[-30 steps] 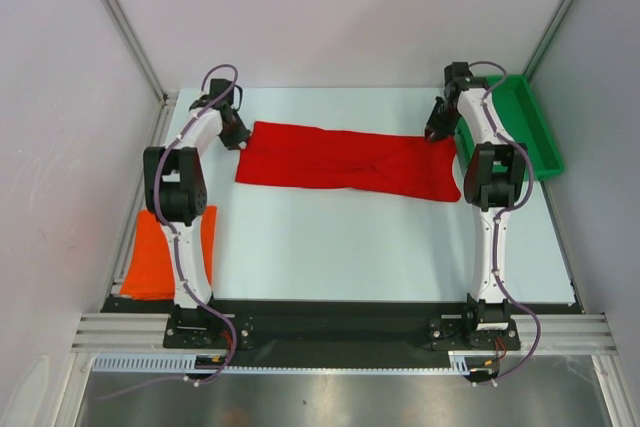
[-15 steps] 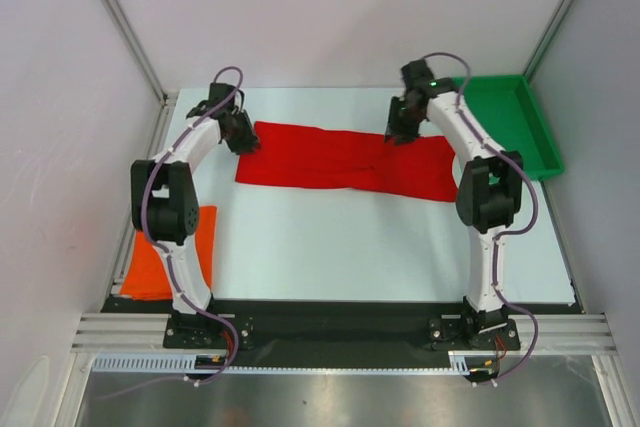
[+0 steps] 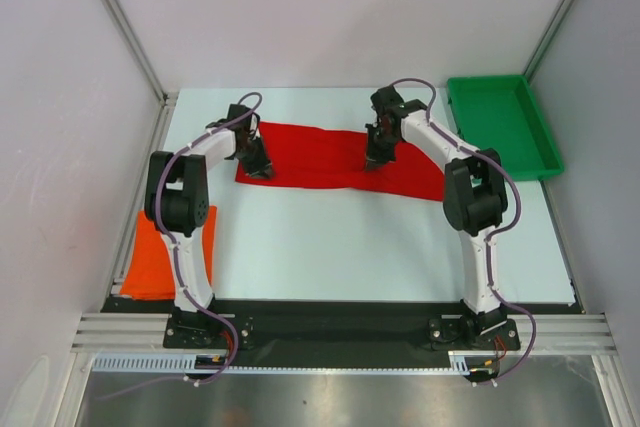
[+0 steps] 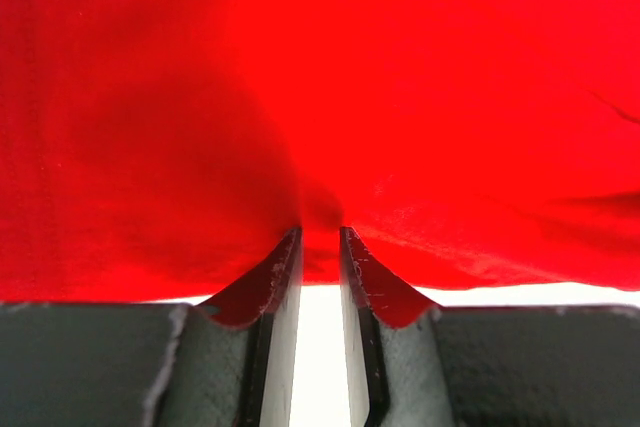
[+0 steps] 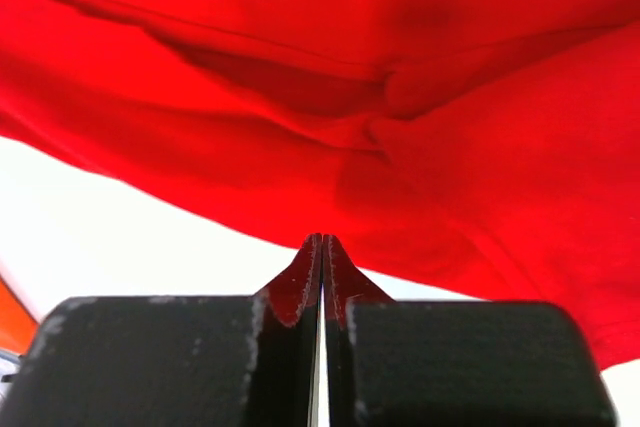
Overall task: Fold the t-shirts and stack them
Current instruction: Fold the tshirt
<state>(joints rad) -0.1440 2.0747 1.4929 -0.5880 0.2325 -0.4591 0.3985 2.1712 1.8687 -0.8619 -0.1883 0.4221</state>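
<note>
No legible text, label, brand, number or sign was found in any view. The red t-shirt (image 3: pixel 320 154) is noted as plain.

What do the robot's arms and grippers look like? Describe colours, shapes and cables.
Both the left arm and right arm have slim white links, black joints and black bases. A purple-grey cable runs along each, looping free near the wrist. The left gripper and right gripper are black, with two dark fingers tapering to wedge tips, edges scuffed pale.
</note>
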